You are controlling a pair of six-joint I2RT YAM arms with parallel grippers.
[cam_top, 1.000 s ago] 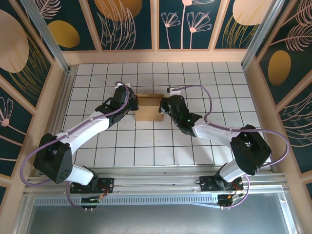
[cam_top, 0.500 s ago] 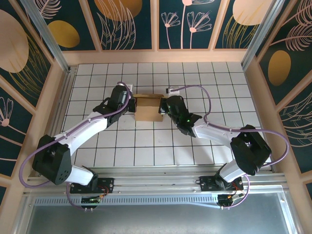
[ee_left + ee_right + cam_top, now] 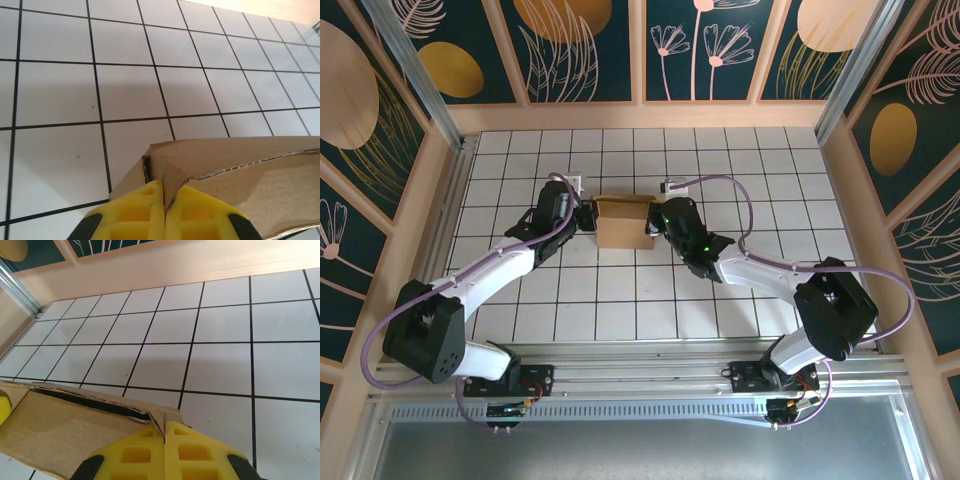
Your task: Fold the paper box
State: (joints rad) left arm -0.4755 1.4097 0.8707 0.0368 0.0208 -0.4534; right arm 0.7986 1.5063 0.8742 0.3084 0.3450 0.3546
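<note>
The paper box (image 3: 623, 222) is a brown cardboard piece, partly folded, in the middle of the tiled table between both arms. My left gripper (image 3: 588, 212) is shut on its left corner; in the left wrist view the yellow fingers (image 3: 145, 212) pinch a cardboard flap (image 3: 172, 177) of the paper box (image 3: 240, 170). My right gripper (image 3: 657, 222) is shut on the right corner; the right wrist view shows its yellow fingers (image 3: 192, 450) clamping a small tab (image 3: 167, 416) of the paper box (image 3: 65, 432), with a dark slit along the box's top edge.
White tiles with black lines cover the table (image 3: 740, 170). Wooden walls (image 3: 640, 116) close it in at the back and sides. Purple cables (image 3: 740, 205) loop off both arms. A metal rail (image 3: 640, 375) runs along the near edge.
My left arm has moved only slightly, with its gripper still on the box's left corner. The box has stayed in place. The right arm has barely moved.
</note>
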